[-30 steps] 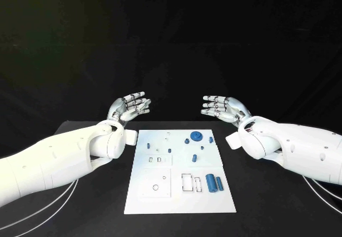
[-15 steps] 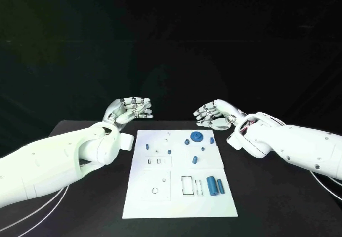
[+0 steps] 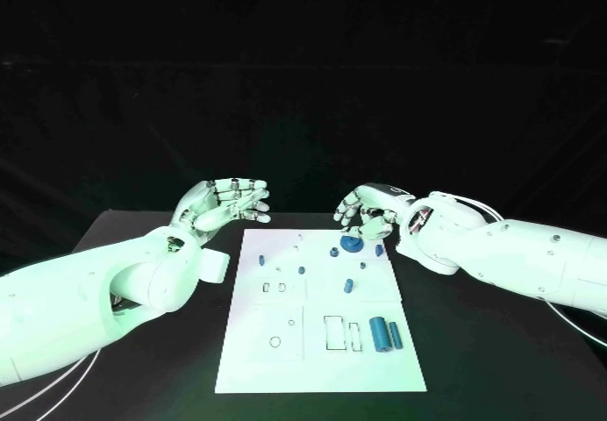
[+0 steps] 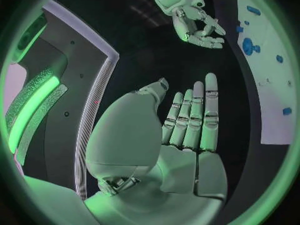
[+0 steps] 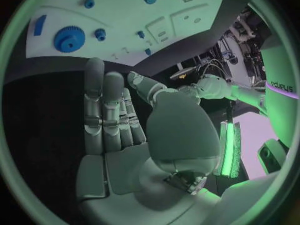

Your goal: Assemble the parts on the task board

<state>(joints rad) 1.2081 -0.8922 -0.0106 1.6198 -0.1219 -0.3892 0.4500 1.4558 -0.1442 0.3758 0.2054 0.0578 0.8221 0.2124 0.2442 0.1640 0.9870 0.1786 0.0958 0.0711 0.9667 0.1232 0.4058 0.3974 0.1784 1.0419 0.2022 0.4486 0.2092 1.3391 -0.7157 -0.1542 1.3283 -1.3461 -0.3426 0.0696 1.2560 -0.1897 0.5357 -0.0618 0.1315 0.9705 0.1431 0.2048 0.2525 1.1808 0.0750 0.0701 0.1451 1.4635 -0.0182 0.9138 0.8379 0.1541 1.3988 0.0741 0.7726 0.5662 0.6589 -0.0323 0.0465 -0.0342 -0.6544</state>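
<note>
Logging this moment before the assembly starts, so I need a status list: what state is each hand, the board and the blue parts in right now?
Left hand: empty, fingers apart, raised beside the board's far left corner.
Right hand: empty, fingers curled in, above the board's far edge.
Task board: flat on the black table.
Blue gear: on the board, untouched, close under the right hand.
Two blue cylinders: lying side by side near the board's right edge.

Left arm entering from lower left of the head view, left hand [image 3: 229, 201] raised at centre left, fingers loosely curled, holding nothing. Right arm entering from the right edge, right hand [image 3: 368, 213] just right of centre, turned downward, fingers curled in, nothing held. Hands apart, facing each other.
</note>
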